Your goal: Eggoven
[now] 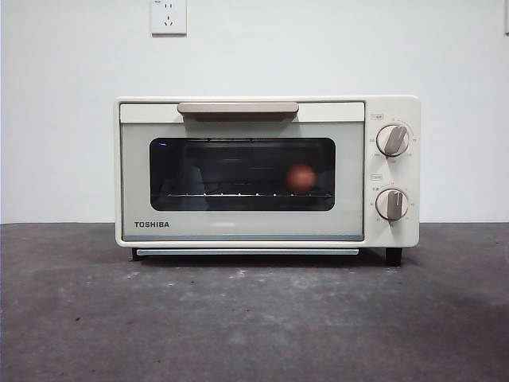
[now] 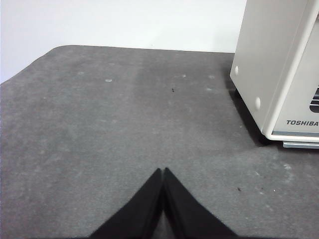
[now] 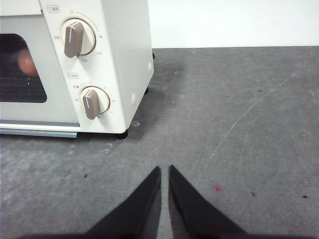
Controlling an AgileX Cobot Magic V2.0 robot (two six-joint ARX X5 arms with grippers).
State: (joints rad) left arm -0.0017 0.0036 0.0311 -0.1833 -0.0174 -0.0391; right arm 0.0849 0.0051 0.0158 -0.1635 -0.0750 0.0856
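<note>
The cream TOSHIBA toaster oven (image 1: 266,171) stands in the middle of the dark table with its door closed. The brown egg (image 1: 301,178) lies inside on the wire rack, at the right, seen through the dark glass. The egg also shows dimly in the right wrist view (image 3: 25,63). My left gripper (image 2: 163,172) is shut and empty over the table, off the oven's left side (image 2: 279,64). My right gripper (image 3: 164,170) is shut and empty over the table, off the oven's right side (image 3: 119,55). Neither arm shows in the front view.
The oven has a beige handle (image 1: 238,108) along the door's top and two knobs (image 1: 392,140) (image 1: 391,204) on its right panel. A white wall with a socket (image 1: 169,16) stands behind. The grey table (image 1: 254,318) stretches in front of the oven.
</note>
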